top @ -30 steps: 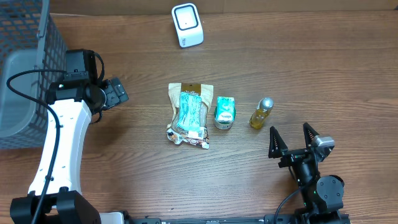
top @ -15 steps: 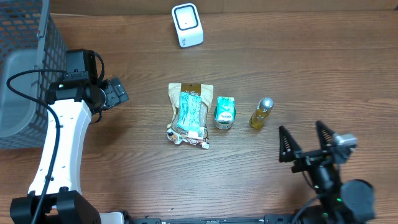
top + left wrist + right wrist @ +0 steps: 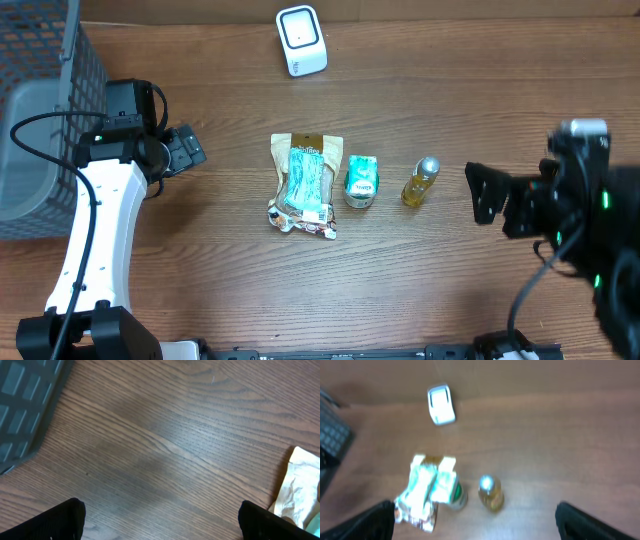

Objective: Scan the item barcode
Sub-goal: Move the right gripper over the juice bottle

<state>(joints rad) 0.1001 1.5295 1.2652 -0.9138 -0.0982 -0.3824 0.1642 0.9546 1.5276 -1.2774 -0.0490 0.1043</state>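
Three items in a row on the tabletop [image 3: 500,90], both arms' fingers [image 3: 67,517] spread wide and holding nothing.
The snack pouch [image 3: 305,185], green tub [image 3: 361,181] and small bottle [image 3: 421,181] lie side by side, with the white scanner [image 3: 301,40] well behind them; their barcodes are too small to make out. The right gripper [image 3: 480,195] hovers just right of the bottle, its wrist view blurred. The left gripper [image 3: 186,150] sits near the mesh basket [image 3: 60,100], and its view cuts the pouch to one corner.
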